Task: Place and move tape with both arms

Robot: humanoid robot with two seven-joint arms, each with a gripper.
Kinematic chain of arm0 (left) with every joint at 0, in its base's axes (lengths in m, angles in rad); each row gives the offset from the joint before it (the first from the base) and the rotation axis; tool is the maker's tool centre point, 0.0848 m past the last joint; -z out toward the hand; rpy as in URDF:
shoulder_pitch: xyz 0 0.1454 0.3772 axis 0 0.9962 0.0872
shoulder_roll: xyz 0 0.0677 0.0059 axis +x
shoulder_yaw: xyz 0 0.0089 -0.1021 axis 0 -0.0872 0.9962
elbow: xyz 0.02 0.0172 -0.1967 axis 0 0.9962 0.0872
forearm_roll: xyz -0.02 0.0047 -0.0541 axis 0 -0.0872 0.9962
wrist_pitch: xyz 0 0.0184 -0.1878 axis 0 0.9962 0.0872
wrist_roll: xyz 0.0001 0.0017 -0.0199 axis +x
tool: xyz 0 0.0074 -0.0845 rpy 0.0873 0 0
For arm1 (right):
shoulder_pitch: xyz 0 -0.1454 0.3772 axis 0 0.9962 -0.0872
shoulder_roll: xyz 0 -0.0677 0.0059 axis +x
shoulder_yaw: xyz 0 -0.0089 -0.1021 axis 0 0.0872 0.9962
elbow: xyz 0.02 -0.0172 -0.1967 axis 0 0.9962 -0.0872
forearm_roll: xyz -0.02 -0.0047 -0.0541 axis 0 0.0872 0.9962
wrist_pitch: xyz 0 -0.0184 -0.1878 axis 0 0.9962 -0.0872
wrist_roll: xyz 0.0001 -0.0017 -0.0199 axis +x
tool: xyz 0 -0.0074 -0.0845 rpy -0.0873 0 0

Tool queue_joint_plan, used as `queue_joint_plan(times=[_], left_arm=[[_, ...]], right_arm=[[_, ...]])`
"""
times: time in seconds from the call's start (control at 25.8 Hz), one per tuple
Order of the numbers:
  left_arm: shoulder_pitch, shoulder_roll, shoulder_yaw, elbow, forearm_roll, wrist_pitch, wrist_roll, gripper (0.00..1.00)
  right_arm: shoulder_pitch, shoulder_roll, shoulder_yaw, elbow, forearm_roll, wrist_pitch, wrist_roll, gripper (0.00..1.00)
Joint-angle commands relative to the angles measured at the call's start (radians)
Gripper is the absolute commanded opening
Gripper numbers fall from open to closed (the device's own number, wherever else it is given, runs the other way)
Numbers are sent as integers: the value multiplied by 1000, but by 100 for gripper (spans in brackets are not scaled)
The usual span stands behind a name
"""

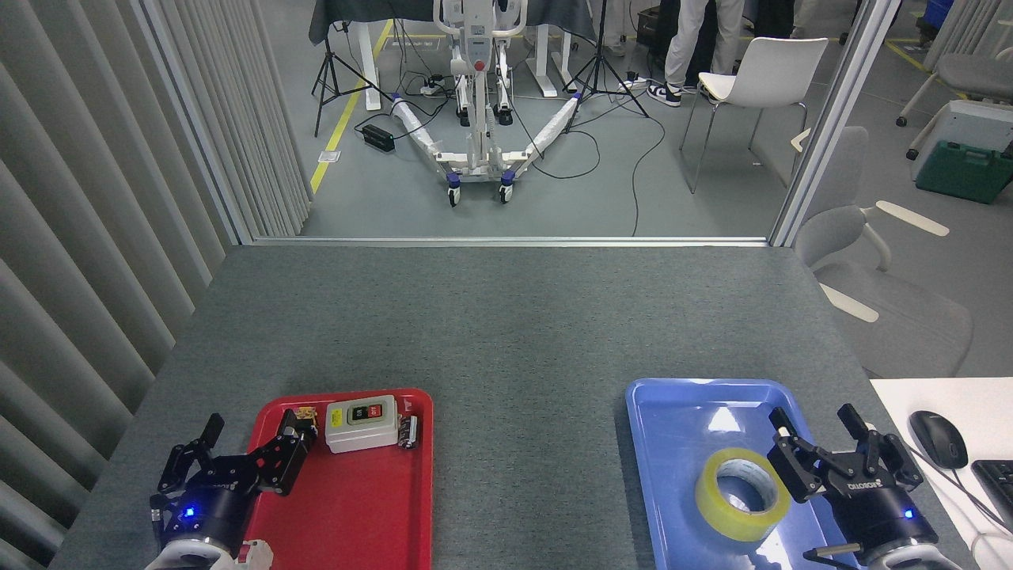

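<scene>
Down in the lower left of the frame, the left gripper [237, 451] sits with its black fingers spread wide, holding nothing, over the near left edge of a red tray [360, 507]. At the top of that tray lies a pale switch box [362, 423] with a small metal part [407, 431] touching its right side. A wide stretch of grey bench [506, 317] separates this tray from a blue tray [673, 443] in the lower right. Inside the blue tray the tape [742, 493] lies flat, its hole facing up, a yellow ring around a white core, toward the tray's near right part. Just to the right of the roll, the right gripper [819, 431] stands with fingers splayed wide and empty; whether its nearest finger touches the tape's rim cannot be told. Farther right, on a white desk, lies a black mouse [938, 439].
</scene>
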Motion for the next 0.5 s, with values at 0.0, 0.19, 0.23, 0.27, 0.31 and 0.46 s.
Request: queue_joint_plan(times=[0.0, 0.19, 0.23, 0.27, 0.31, 0.46], left_arm=[[1, 2, 0, 0, 20, -1, 0, 99], [4, 7, 0, -8, 23, -1, 0, 99], [4, 7, 0, -9, 23, -1, 0, 99], [4, 7, 0, -9, 23, -3, 0, 99], [4, 7, 0, -11, 23, -3, 0, 99], [6, 7, 0, -12, 29, -4, 0, 99]], right_arm=[[13, 1, -23, -3, 7, 23, -110, 100], [61, -7, -17, -20, 56, 114, -197, 100], [73, -8, -14, -21, 62, 134, -190, 100], [84, -8, -11, -25, 62, 152, -173, 100], [99, -10, -9, -29, 64, 178, -151, 100], [145, -11, 8, -71, 70, 296, -113, 100]])
